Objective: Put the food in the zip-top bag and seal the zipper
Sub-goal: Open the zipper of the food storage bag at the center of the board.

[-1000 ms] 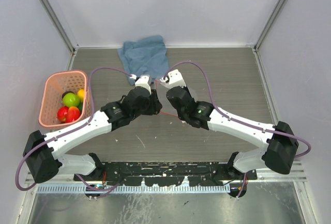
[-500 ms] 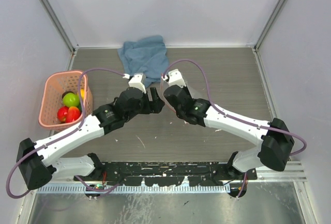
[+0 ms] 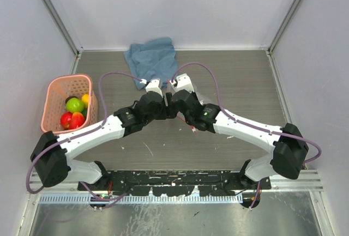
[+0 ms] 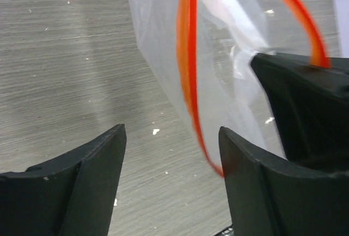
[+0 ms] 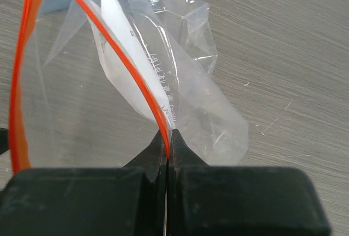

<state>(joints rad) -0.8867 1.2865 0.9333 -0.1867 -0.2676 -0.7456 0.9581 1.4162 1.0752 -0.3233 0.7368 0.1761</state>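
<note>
The zip-top bag (image 5: 191, 100) is clear plastic and hangs off the table from my right gripper (image 5: 166, 138), which is shut on its red-orange zipper (image 5: 131, 78). My left gripper (image 4: 172, 138) stands open just beside the bag. The zipper (image 4: 188, 72) loops down close to its right finger, with only table between the jaws. In the top view both grippers meet at mid-table and hide most of the bag; a bit of red strip (image 3: 191, 128) shows. The food, green (image 3: 74, 104), red (image 3: 71, 120) and yellow (image 3: 85, 98) fruits, lies in the basket.
The pink lattice basket (image 3: 52, 91) stands at the left edge of the table. A crumpled blue cloth (image 3: 152, 56) lies at the back, just beyond the two grippers. Grey walls close in the table on three sides.
My left gripper has opened, drawn back to the left, then come back up against the right gripper. The right gripper has stayed shut on the zipper and shifted slightly left.
</note>
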